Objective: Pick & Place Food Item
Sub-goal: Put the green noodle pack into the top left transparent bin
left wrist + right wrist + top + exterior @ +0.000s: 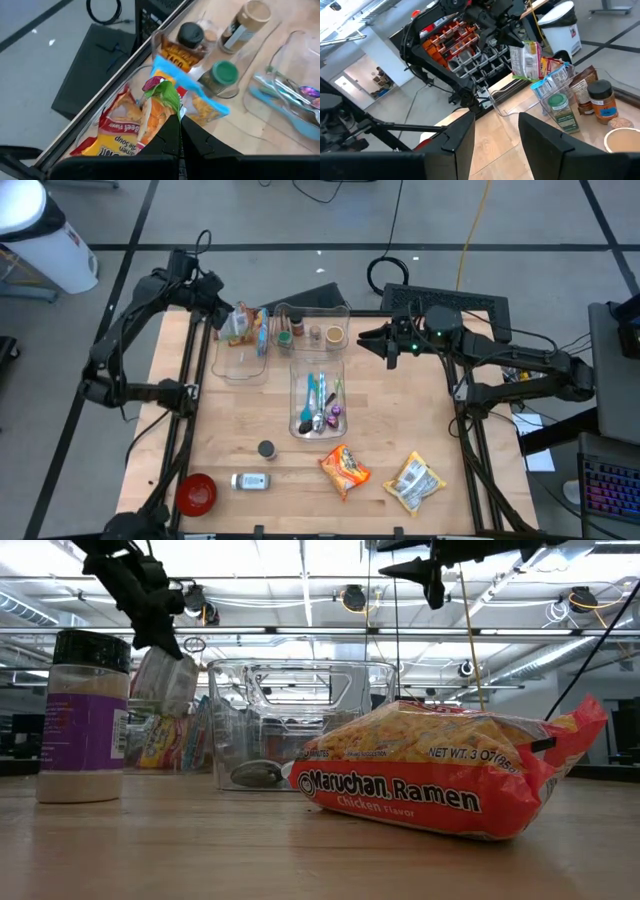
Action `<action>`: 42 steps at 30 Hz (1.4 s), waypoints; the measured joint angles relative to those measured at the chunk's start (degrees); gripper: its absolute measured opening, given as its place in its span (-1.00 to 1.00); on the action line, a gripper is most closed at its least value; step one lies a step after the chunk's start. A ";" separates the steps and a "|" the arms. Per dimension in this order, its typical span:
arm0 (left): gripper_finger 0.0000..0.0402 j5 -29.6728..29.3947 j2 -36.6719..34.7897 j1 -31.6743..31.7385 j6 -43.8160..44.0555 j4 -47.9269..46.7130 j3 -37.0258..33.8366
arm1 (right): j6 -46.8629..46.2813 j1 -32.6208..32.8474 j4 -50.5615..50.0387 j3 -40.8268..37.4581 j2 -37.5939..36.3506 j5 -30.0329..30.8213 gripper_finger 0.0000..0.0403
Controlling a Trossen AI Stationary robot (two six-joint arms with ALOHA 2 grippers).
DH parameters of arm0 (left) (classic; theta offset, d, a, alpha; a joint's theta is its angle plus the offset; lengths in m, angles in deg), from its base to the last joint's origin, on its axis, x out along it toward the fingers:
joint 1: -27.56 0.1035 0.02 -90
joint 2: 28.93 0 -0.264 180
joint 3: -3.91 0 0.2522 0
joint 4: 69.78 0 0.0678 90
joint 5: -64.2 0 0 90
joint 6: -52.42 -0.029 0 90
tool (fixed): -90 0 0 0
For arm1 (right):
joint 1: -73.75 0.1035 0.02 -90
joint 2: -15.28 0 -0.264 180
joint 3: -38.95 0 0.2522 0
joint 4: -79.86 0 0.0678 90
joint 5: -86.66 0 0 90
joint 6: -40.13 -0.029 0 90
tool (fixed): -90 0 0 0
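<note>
Left claw (179,131) clamps crinkly snack packet (159,107) (green-topped, orange); airborne.

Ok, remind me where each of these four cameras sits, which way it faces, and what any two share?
High view: overhead, straight down on the table; both arms show.
Low view: table height, level past the ramen packet; the left gripper hangs above, holding a snack bag.
Left wrist view: past shut fingers onto the snack bag.
Right wrist view: between open fingers toward the left arm.
Shared: the green-lid jar shows in both wrist views.
</note>
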 joint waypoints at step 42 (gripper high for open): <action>-1.00 1.17 9.01 0.36 -0.79 11.46 -10.80 | -0.33 -2.81 -0.02 0.00 0.00 -1.09 -0.33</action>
